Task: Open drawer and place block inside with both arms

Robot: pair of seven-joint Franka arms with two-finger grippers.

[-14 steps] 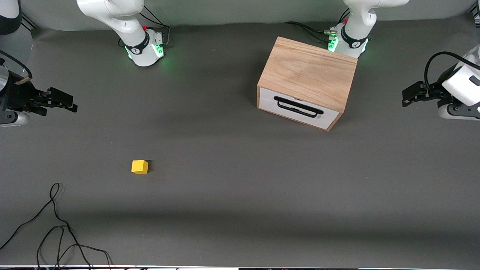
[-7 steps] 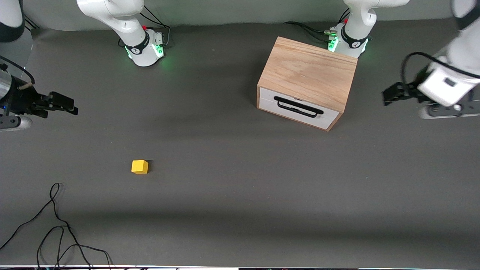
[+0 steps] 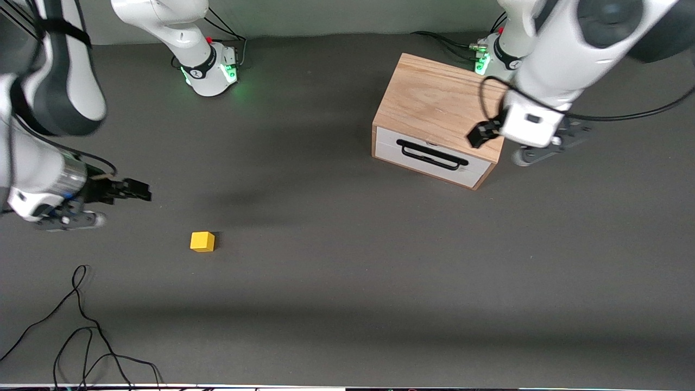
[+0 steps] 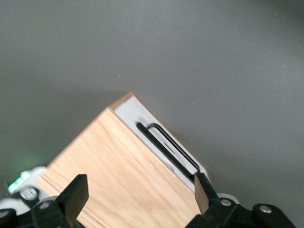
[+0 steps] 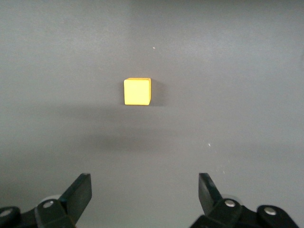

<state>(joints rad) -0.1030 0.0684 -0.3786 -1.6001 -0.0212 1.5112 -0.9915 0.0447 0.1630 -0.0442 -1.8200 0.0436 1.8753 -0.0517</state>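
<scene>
From the high camera, the box (image 3: 445, 117) sits toward the left arm's end of the table, its drawer (image 3: 431, 156) shut, the handle (image 3: 431, 154) lying across the white front. The left gripper (image 3: 480, 134) hangs over the box's front top edge, at about three o'clock from the handle. The block (image 3: 202, 241) rests on the bare table (image 3: 347, 260) toward the right arm's end, nearer the camera than the box and well apart from it. The right gripper (image 3: 133, 191) hovers over the table at roughly ten o'clock from the block, not touching it. A loose cable (image 3: 81, 326) lies at about seven o'clock from the block, nearer the camera.

In the left wrist view, the left gripper (image 4: 140, 192) has its fingers (image 4: 76, 194) spread wide over the wooden top of the box (image 4: 123, 180), holding nothing; the handle (image 4: 168, 147) shows along the drawer (image 4: 159, 142) front.

In the right wrist view, the right gripper (image 5: 145, 192) also stands wide open and empty, with the block (image 5: 137, 91) on the table at twelve o'clock from the gap between its fingers (image 5: 78, 192).
</scene>
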